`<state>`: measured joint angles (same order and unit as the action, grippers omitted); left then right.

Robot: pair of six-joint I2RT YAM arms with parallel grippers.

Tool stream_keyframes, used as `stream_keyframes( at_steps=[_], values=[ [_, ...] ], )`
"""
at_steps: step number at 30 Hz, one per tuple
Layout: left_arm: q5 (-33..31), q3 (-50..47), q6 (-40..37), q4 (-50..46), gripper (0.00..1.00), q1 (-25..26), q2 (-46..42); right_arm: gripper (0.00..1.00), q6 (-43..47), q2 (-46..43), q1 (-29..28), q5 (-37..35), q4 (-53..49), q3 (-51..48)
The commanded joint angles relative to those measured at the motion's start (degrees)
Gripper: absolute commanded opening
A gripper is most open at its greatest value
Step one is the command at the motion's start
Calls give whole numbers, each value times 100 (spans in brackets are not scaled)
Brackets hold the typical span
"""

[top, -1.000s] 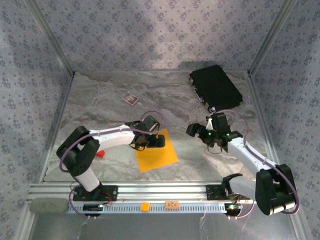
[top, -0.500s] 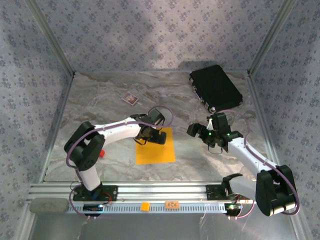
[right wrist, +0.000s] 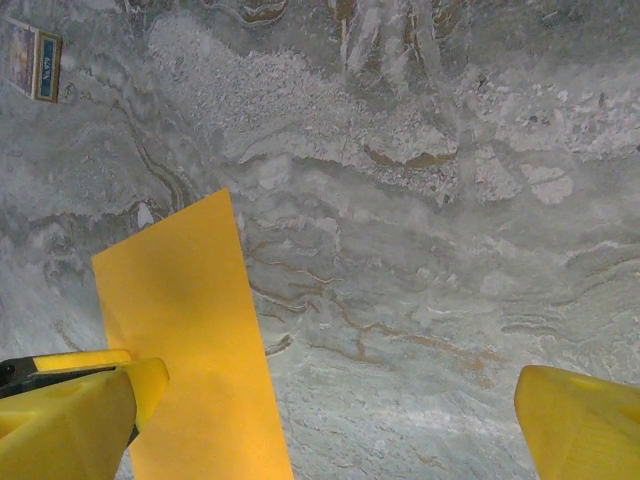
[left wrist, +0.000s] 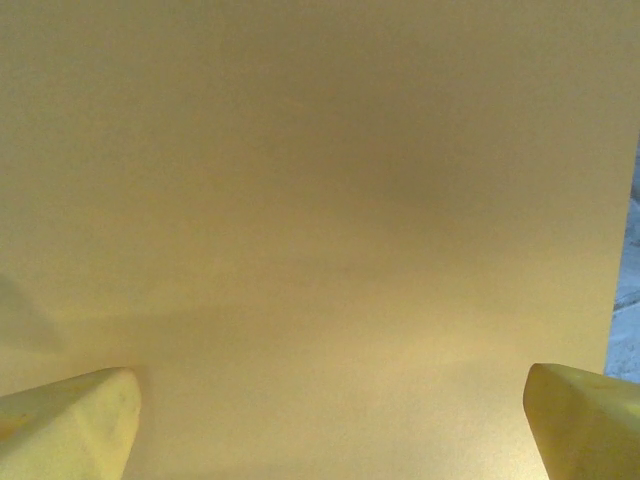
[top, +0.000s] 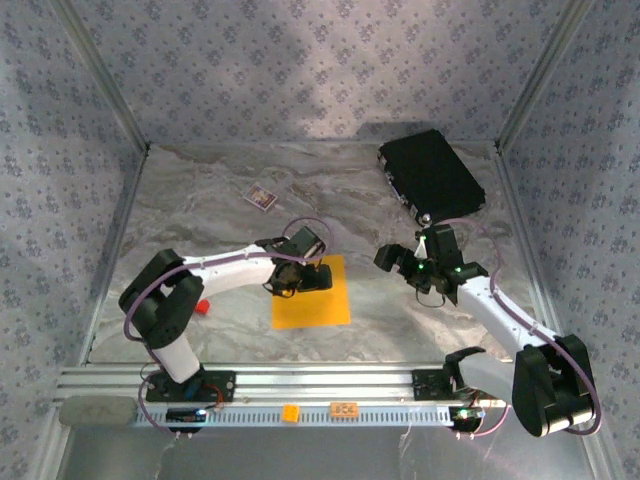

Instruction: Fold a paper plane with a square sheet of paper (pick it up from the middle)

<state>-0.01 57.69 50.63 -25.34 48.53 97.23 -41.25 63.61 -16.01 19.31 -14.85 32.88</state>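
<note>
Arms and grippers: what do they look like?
The left arm and right arm have white links, bulky black joints and a thin purple cable each. The left gripper and right gripper are black with yellow wedge fingers; the right arm also carries green lights.

Square sheet of paper [top: 312, 305]: turning from skewed to square-on, near edge now running left to right. Left gripper [top: 316, 278]: shifting slightly farther over the sheet's far edge.
</note>
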Motion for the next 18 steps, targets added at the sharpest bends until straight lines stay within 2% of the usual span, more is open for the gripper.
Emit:
stream_keyframes(
  at_steps=[1,7,13,18],
  values=[
    [-87,63,-74,-76,98,25,215,99,-159,-60,17,-111,-70,56],
    [-533,424,-733,-634,98,29,613,99,-286,-25,-5,-159,-50,60],
    [-614,621,-1443,-631,98,25,732,99,-289,-60,-25,-202,-50,43],
    [-696,734,-1501,-645,99,30,483,99,-274,-76,-44,-292,-158,108]
  ],
)
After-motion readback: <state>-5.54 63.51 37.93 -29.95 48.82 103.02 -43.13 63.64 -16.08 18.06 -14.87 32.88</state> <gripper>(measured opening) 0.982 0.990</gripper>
